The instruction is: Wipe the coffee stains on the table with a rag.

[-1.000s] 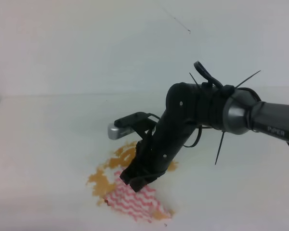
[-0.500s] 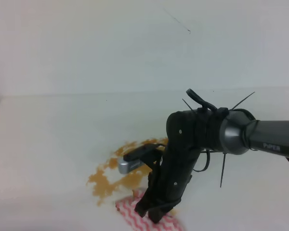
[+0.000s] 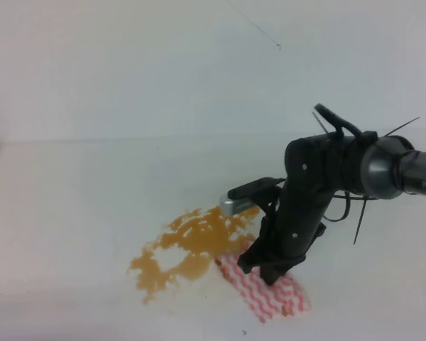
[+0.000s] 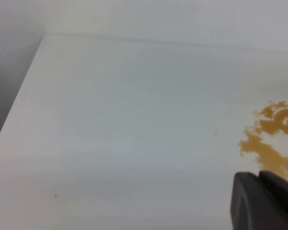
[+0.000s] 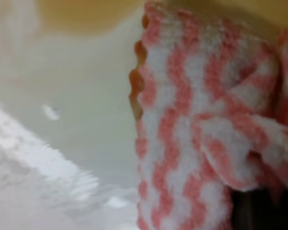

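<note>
You've got the table (image 3: 78,192) spread wide and white under everything, bare across its left half in the left wrist view, so there's room to sweep. The right arm (image 3: 383,174) reaches in from the right edge and bends down steeply at the wrist, which puts its weight over the cloth rather than beside it. That's a pressing posture, good for scrubbing.

The coffee stains (image 3: 188,245) sit just left of the arm's tip, an amber blotch with ragged, broken edges and a pale gap in the middle. Most of it looks wet and unwiped, so by my reading you're early to midway through the job.

The rag (image 3: 270,288), red-and-white wavy stripes, lies flat on the table at the right-hand edge of the blotch, its near corner trailing toward you. Your right gripper (image 3: 266,268) is clamped tight on a bunched fold of it; the right wrist view shows the fabric gathered up against the dark fingers, with orange-brown along one edge. Gripping a fold leaves the rest free to drag flat.

The left gripper (image 4: 264,201) shows only as a dark corner in its own camera; I can't tell if it's open.
</note>
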`<act>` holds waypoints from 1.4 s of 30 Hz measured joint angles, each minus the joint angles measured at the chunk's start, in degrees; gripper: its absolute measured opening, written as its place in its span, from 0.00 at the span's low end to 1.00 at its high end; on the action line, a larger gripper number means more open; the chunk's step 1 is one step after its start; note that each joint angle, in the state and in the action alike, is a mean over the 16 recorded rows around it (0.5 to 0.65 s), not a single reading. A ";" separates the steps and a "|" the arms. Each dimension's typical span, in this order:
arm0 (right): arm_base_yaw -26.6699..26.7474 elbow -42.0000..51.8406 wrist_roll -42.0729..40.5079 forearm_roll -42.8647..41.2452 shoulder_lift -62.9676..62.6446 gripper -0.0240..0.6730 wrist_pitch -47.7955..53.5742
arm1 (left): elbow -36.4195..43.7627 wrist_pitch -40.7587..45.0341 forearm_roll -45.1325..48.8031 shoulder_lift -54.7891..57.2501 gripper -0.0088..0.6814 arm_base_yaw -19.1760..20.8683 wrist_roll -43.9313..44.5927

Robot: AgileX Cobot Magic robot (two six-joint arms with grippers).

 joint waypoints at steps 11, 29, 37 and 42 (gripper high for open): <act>-7.00 -7.21 0.60 -1.20 1.74 0.07 -5.21 | 0.00 0.00 0.00 0.00 0.01 0.00 0.00; -6.38 -25.44 -2.26 4.85 14.36 0.07 -1.85 | 0.00 0.00 0.00 0.00 0.01 0.00 0.00; -0.15 -26.79 -4.43 7.94 15.71 0.07 -1.77 | 0.00 0.00 0.00 0.00 0.01 0.00 0.00; 2.91 -28.33 -4.27 7.96 15.89 0.07 -1.22 | 0.00 0.00 0.00 0.00 0.01 0.00 0.00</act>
